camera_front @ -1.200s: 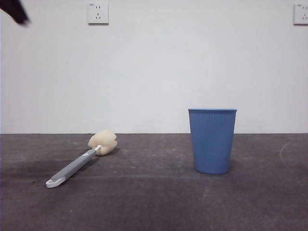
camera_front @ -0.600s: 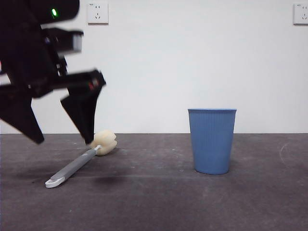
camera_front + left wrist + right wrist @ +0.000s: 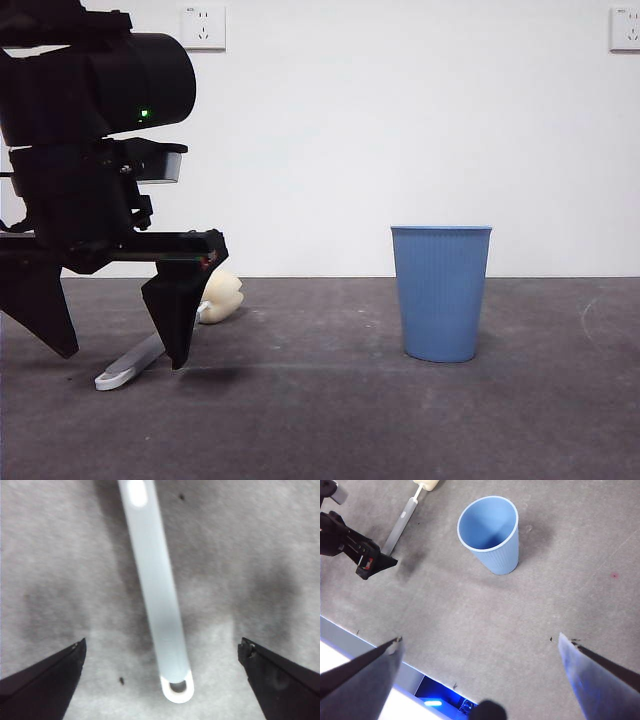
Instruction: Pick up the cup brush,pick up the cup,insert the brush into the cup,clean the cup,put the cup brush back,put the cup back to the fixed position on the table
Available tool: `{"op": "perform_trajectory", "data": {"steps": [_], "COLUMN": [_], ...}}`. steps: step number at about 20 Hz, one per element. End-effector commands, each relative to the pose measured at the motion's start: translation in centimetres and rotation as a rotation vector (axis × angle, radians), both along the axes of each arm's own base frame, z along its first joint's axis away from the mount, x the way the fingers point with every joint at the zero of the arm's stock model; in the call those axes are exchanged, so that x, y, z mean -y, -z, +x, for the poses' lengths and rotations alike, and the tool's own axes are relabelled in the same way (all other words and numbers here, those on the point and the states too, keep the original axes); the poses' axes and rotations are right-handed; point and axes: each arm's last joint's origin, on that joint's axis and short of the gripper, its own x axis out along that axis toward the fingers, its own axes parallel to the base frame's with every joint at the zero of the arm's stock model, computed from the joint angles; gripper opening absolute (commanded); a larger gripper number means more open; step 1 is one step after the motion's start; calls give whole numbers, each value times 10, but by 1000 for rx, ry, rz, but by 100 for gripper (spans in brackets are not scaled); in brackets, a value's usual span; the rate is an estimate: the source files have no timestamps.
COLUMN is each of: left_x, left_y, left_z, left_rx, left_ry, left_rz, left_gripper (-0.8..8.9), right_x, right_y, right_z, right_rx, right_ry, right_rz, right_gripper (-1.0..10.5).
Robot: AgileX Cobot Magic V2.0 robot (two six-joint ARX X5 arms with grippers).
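While the cup brush (image 3: 150, 352) lies flat on the table (image 3: 330, 420), off to one side with its sponge head (image 3: 222, 297) pointing toward the back wall and its white looped end (image 3: 177, 690) nearest the front, the left gripper (image 3: 115, 345) hangs right over its handle. From the wrist camera the grey handle (image 3: 152, 585) runs straight up the middle of the gap between the two black jaws, which stand wide apart, one on each side and touching nothing. Seen from the front, the jaw tips look close to the table, though I can't tell whether they have quite reached it.

Well apart from the brush, the blue cup (image 3: 441, 292) stands upright on its base, mouth open to the ceiling. The right gripper (image 3: 480, 645) waits high above the near side of the table, its jaws also spread and empty.

So this looks like the very first step, picking up the brush, and the grasp has not yet been made. To my eye the next move calls for the last bit of descent, if any is left, then closing squarely across the slim handle. A thin, low-lying handle leaves little to bite on, so a pinch set too high could slip off.
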Motion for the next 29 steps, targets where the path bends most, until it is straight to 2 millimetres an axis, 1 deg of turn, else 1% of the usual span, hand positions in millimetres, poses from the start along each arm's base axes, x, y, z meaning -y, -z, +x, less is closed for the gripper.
{"op": "perform_trajectory", "data": {"steps": [1, 2, 3, 9, 12, 14, 16, 18, 21, 22, 29], "left_x": [1, 1, 1, 3, 8, 12, 13, 12, 11, 11, 10], "left_y": [1, 1, 1, 7, 14, 14, 14, 14, 14, 14, 11], "left_z": [0, 0, 1, 1, -1, -3, -3, -3, -5, -5, -7], "left_rx": [5, 4, 4, -23, -52, -48, -41, -45, -55, -57, -65], "left_ry": [-10, -9, -9, -27, -28, -15, -13, -12, -9, -9, -8], "left_rz": [6, 6, 5, -3, 3, 6, 7, 9, 19, 19, 23], "left_gripper": [505, 447, 431, 431, 431, 420, 281, 225, 75, 54, 54], "right_x": [0, 0, 0, 0, 0, 0, 0, 0, 0, 0, 0], "right_y": [-1, -1, -1, -1, -1, -1, -1, -1, -1, -1, -1], "right_z": [0, 0, 0, 0, 0, 0, 0, 0, 0, 0, 0], "right_rx": [7, 5, 3, 4, 3, 0, 1, 0, 1, 1, 0], "right_ry": [3, 6, 8, 8, 8, 13, 13, 13, 13, 13, 13], "right_rz": [7, 9, 11, 11, 11, 14, 14, 14, 14, 14, 14], "right_gripper": [565, 565, 565, 565, 565, 564, 564, 564, 564, 564, 564]}}
